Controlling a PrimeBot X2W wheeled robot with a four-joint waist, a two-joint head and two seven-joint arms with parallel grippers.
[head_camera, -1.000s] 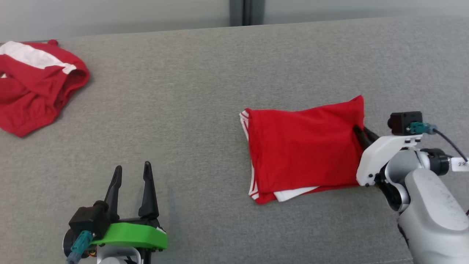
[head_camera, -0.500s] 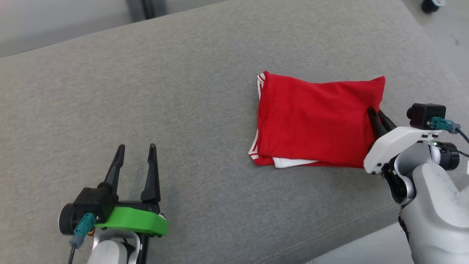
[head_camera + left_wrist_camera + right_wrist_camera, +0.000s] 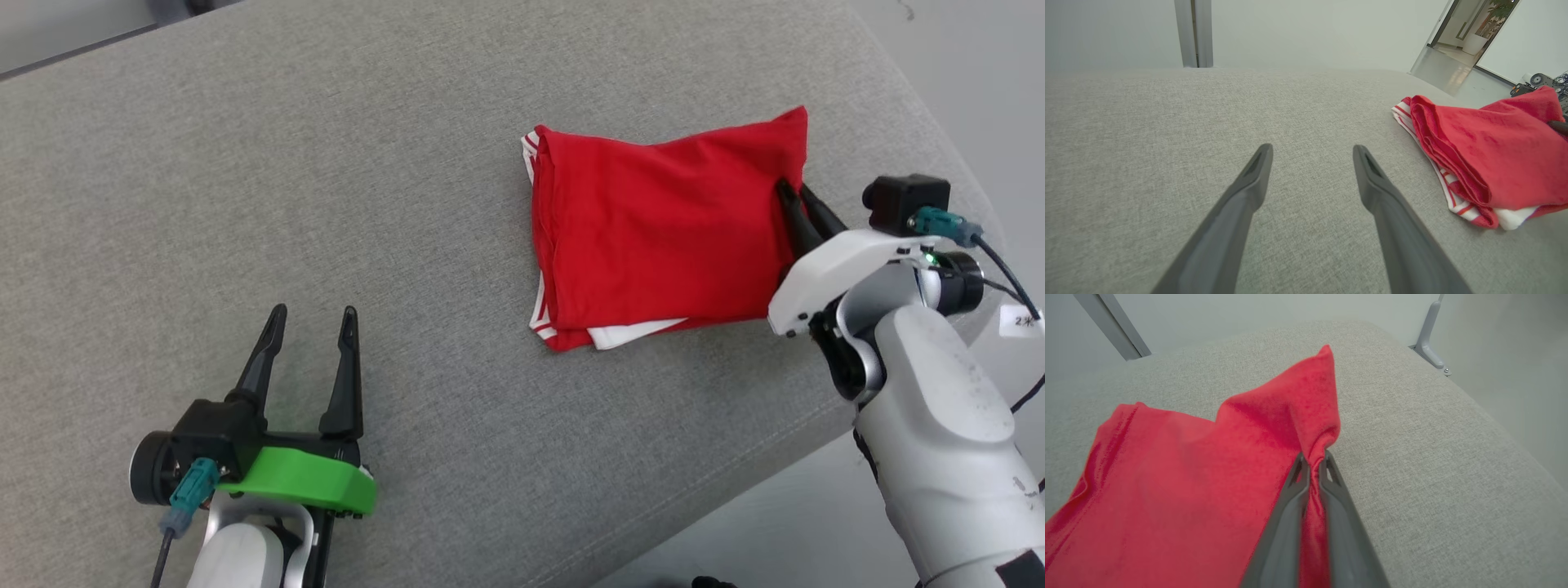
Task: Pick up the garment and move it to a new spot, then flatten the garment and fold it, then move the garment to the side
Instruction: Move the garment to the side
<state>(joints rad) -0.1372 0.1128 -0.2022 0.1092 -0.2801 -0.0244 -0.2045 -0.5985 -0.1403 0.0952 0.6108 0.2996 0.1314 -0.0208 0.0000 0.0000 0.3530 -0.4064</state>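
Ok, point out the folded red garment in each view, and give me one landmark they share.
Head view: garment right of centre, right claw pinching its right edge.
Left wrist view: garment at the right edge, beyond the open left claw.
Right wrist view: garment across the lower left, bunched in that claw.
Shared landmark: the grey cushion beneath it.

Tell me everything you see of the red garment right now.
The red garment is knit-looking cloth, folded into a rectangle of several layers, with white stripes at its left edge and a white panel peeking out at the near edge. It lies on the grey upholstered surface near its right end. The right gripper is shut on its right edge, bunching the cloth upward.
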